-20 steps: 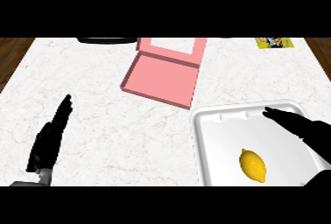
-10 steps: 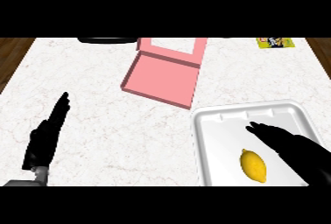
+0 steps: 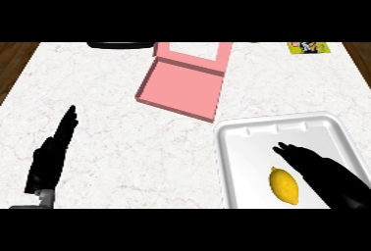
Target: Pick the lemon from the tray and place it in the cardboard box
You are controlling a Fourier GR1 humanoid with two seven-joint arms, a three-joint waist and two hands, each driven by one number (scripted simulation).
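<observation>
Lemon (image 3: 285, 186): you have a plain yellow lemon, oval with pointed ends, lying on its side. Its long axis runs roughly up and down the view, tilted a little. No marks show on the skin.
Lemon's place: it lies inside the tray (image 3: 239, 147), in the tray's near half, roughly midway between the tray's left and right walls.
Tray: white, shallow, with rounded corners and a raised rim. Three small notches show along its far wall. Taking the tray as your landmark, everything else sits to its left or beyond its far edge.
Right hand (image 3: 322, 171): black, over the tray, coming in from the tray's near right corner. Its fingers are stretched out straight and close together, pointing toward the tray's far left. They lie just beyond the lemon's far end and curl round nothing. You cannot tell from this view whether the hand touches the lemon or the tray floor.
Box (image 3: 181, 88): pink, open, with its lid (image 3: 194, 56) standing up at the far side. It sits beyond the tray's far left corner, near it but apart, and is turned slightly askew to the tray.
Left hand (image 3: 51, 157): black, well left of the tray, at rest over the counter (image 3: 109, 137), fingers straight, pressed together and pointing away from you.
Counter: white marble with faint veining.
Packet (image 3: 309, 47): a small yellow-green packet lies beyond the tray's far right corner, at the counter's far edge.
Dark object (image 3: 119, 44): a dark shape at the counter's far edge, beyond the box; you cannot make out what it is.
</observation>
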